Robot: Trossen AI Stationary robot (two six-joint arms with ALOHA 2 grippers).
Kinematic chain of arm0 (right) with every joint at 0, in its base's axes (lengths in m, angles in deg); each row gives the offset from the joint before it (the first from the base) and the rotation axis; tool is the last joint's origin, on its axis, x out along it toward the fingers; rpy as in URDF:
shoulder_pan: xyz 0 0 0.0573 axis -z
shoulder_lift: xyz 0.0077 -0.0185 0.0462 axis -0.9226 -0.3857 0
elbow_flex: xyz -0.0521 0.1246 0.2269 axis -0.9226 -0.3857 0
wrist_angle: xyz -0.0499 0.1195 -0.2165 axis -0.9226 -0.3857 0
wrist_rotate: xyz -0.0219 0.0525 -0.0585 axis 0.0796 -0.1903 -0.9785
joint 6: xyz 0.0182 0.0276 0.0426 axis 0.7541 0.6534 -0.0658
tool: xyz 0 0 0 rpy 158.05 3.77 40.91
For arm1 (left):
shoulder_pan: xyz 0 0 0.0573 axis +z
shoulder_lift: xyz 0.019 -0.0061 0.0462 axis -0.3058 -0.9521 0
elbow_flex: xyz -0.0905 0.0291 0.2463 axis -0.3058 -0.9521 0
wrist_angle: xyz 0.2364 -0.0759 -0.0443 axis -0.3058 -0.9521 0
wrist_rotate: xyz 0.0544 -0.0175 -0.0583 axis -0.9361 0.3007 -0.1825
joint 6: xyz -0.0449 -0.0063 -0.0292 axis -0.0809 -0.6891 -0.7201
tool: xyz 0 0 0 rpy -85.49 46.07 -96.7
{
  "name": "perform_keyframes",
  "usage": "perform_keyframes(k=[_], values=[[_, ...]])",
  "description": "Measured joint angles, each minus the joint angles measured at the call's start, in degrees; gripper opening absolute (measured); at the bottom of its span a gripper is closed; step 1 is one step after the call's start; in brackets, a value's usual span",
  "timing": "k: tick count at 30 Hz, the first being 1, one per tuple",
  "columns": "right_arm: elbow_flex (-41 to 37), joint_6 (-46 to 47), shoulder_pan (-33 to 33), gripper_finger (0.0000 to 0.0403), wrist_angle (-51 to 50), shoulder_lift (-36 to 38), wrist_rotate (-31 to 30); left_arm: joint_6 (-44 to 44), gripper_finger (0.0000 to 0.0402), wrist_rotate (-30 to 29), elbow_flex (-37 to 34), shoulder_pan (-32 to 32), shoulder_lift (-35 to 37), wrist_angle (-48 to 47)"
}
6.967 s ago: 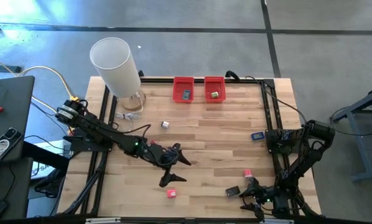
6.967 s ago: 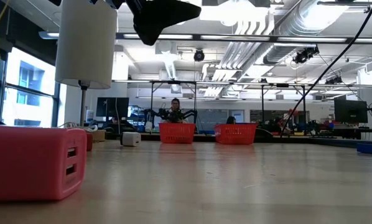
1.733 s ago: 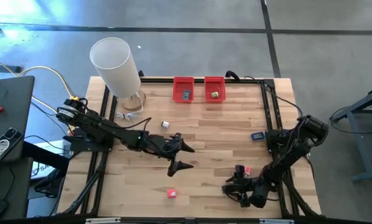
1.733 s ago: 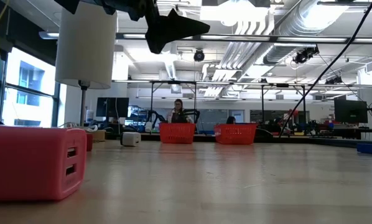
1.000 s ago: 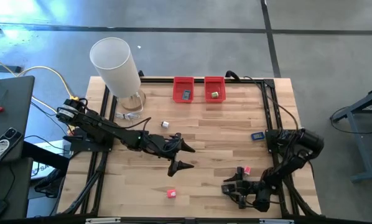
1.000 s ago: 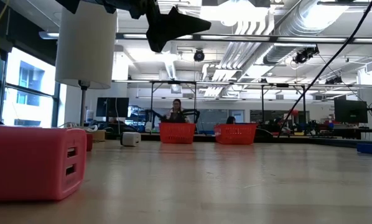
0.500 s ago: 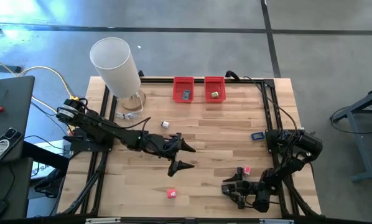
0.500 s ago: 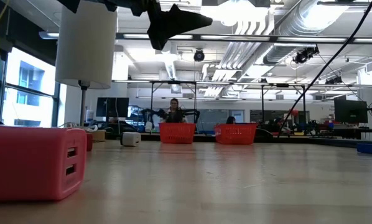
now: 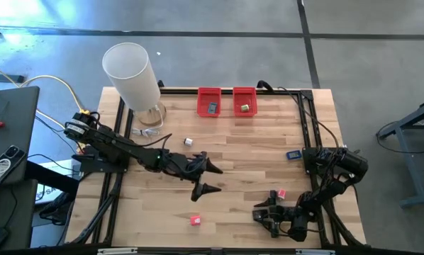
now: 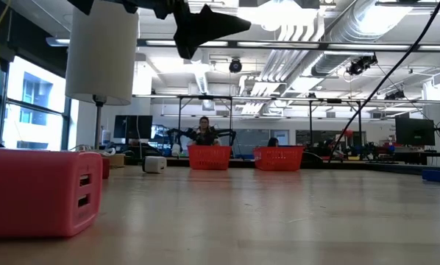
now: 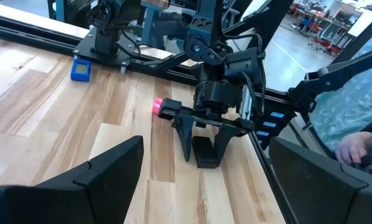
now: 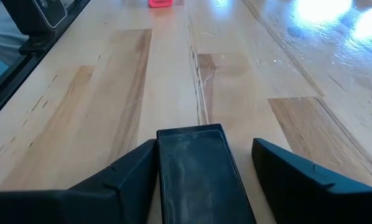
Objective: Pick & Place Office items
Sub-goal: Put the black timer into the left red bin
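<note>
Office items lie scattered on the wooden table (image 9: 240, 152). A black piece (image 12: 195, 167) lies flat on the wood near the front edge on the right side, between the fingers of the right gripper (image 9: 269, 212). That gripper is low at the table, its jaws spread to either side of the piece; the right wrist view shows a gap on one side, and I cannot tell whether the other finger touches it. The left wrist view shows the same black piece (image 11: 204, 151) standing between the two dark fingers. A pink piece (image 9: 281, 193) lies just beside that gripper, toward the back. A blue piece (image 9: 293, 154) lies near the right rail. A red piece (image 9: 195, 220) lies near the front edge, around the middle. A white piece (image 9: 188, 142) lies toward the back left.

Two red bins (image 9: 209, 101) stand side by side at the back edge; the left one holds a grey piece (image 9: 212, 108), the right one a green piece (image 9: 245, 108).

The left gripper (image 9: 206, 177) hangs above the table's middle, jaws spread wide and empty. A white cylinder (image 9: 132, 76) stands at the back left corner.
</note>
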Motion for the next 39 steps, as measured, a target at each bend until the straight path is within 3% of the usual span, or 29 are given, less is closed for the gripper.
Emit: perform_keyframes(k=[10,21,32,39], values=[[0.0,-1.1,0.0,0.0143,0.4,0.1,1.3,0.0,0.0337,-2.8,0.0,-1.9,0.0,0.6],[-0.3,-4.0,0.3,0.0142,4.1,1.4,3.9,4.1,0.0337,-2.8,0.0,-1.4,0.0,0.1],[-0.4,1.0,6.1,0.0142,-12.1,15.2,11.6,11.0,0.0337,-2.3,0.0,-1.5,0.0,-0.4],[-0.2,-1.8,10.0,0.0142,-10.1,23.7,10.6,12.5,0.0337,1.7,0.0,-1.7,0.0,-2.3]])
